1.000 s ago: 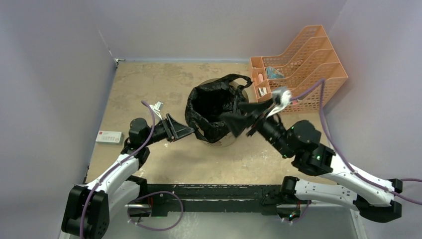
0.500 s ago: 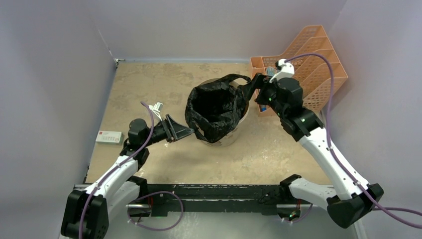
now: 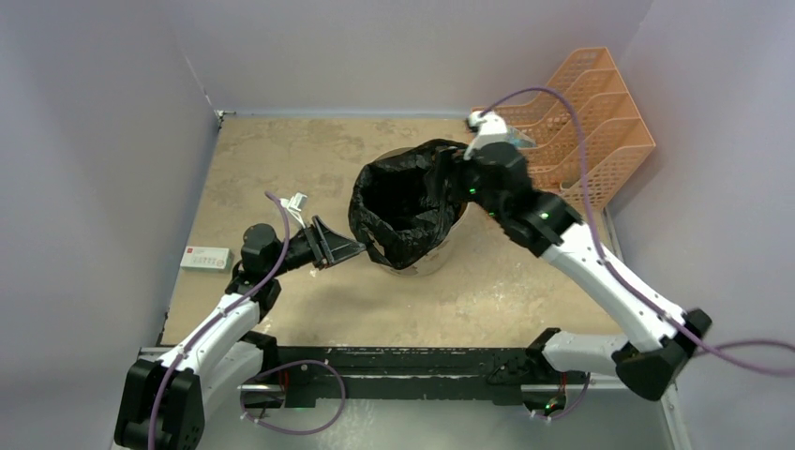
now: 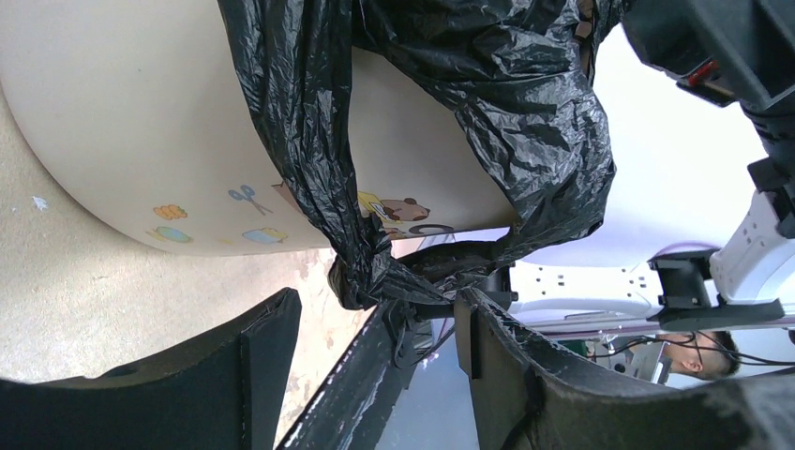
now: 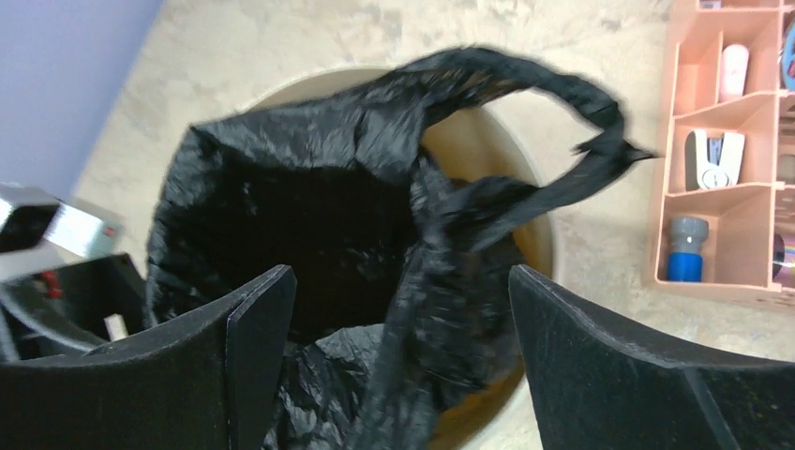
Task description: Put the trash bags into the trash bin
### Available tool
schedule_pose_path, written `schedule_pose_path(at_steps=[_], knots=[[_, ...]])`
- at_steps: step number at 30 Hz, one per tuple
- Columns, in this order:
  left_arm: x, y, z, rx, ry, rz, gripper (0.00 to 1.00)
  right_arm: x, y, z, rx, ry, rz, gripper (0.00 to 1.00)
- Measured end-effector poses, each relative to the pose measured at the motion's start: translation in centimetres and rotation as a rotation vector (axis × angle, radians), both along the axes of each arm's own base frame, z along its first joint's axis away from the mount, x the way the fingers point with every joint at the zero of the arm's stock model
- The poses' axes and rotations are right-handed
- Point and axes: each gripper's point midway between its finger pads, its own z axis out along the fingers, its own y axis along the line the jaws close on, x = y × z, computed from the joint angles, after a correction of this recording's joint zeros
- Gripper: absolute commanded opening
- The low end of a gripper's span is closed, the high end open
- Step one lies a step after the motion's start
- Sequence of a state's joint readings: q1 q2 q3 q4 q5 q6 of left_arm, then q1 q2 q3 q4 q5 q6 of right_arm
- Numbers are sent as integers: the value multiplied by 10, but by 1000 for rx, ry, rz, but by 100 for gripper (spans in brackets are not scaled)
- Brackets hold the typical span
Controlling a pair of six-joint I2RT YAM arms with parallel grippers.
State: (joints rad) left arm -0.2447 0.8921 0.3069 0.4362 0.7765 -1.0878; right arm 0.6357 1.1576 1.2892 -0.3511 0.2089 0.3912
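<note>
Tabletop (image 3: 281, 159) is being shared by three things: bin at centre, orange mesh organiser (image 3: 581, 122) at the far right, small white box (image 3: 206, 258) near the left edge.

Cream trash bin (image 4: 141, 122) with cartoon prints is being kept upright. It is being lined by the black trash bag (image 3: 403, 202). The bag body is being seen down inside the bin with its mouth open, and film is being draped over the rim on the left and near sides.

Task is being judged mostly done, since the bag is in the bin. Seating is being judged unfinished. On the right side the bin's inner wall is being left bare. One loop handle (image 5: 562, 122) is being seen standing free above the far-right rim. The other, a knotted handle (image 4: 366, 272), is being seen hanging down the outer wall.

Right gripper (image 5: 401, 277) is being held above the bin's mouth with jaws wide apart. Nothing is being gripped; only blurred film is being seen below.

Left gripper (image 4: 375, 300) is being held low beside the bin's left wall, jaws partly apart. The knotted handle is being seen in the gap near the fingertips, and no pinch is being seen. Whether film is touching a finger cannot be told.
</note>
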Motion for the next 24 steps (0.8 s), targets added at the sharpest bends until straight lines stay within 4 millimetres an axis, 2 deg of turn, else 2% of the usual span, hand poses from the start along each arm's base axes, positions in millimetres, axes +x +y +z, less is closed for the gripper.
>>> schedule_pose_path(at_steps=[2, 4, 7, 9, 13, 17, 21, 24], knots=[[0, 0, 0, 0, 1, 0, 61, 0, 16, -17, -81, 29, -17, 89], [0, 0, 0, 0, 3, 0, 61, 1, 22, -39, -174, 61, -56, 91], [-1, 0, 0, 2, 0, -1, 62, 2, 9, -60, -291, 86, -147, 92], [-1, 0, 1, 3, -6, -1, 61, 4, -4, -57, -325, 66, -213, 92], [-1, 0, 0, 4, -6, -2, 62, 1, -25, -38, -318, 15, -299, 92], [-1, 0, -2, 6, 3, -2, 61, -9, -36, -27, -268, 2, -319, 91], [0, 0, -4, 8, 13, -5, 62, -13, -37, -29, -241, 14, -320, 87], [0, 0, -5, 8, 14, -6, 61, -15, -38, -43, -245, 45, -324, 73]])
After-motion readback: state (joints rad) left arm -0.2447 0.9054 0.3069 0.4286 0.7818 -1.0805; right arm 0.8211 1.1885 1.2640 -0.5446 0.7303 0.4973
